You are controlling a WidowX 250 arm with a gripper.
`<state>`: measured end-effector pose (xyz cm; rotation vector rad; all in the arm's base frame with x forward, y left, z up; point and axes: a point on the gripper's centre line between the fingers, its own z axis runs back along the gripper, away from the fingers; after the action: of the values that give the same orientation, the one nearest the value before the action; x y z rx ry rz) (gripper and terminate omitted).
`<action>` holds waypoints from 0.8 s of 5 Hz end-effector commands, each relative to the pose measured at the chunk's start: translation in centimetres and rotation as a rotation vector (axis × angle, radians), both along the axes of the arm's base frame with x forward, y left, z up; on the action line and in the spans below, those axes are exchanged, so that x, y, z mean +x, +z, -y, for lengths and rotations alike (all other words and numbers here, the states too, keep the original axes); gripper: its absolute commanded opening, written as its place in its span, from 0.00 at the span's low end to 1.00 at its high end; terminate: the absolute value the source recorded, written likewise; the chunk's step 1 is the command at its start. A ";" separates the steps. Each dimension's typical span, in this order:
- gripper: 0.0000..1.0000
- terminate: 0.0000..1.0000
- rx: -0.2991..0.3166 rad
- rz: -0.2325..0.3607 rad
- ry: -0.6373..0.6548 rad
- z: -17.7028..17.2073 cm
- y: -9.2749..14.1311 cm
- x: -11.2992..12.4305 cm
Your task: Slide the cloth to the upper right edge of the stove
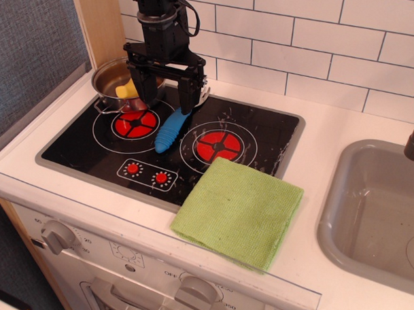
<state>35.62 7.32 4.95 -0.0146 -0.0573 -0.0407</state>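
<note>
The light green cloth (239, 211) lies flat at the stove's front right corner, partly on the black glass and mostly on the white counter. The black stove (77, 142) has two red burners in white rings. My gripper (163, 101) hangs over the back of the stove between the burners, well behind and left of the cloth. Its jaws stand apart with nothing between them.
A blue ridged object (170, 130) lies on the stove between the burners, under the gripper. A metal pot (109, 78) holding a yellow item (126, 89) sits at the stove's back left. A grey sink (376, 217) is at the right. A tiled wall stands behind.
</note>
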 end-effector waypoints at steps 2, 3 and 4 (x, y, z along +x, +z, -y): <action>1.00 0.00 0.006 0.001 -0.043 2.0 -0.1 -1.5; 1.00 0.00 0.012 0.006 -0.087 3.9 0.0 -3.9; 1.00 0.00 0.025 0.018 -0.141 5.8 -0.1 -5.9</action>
<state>28.92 1.14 3.16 -0.0017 -0.0142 -0.1842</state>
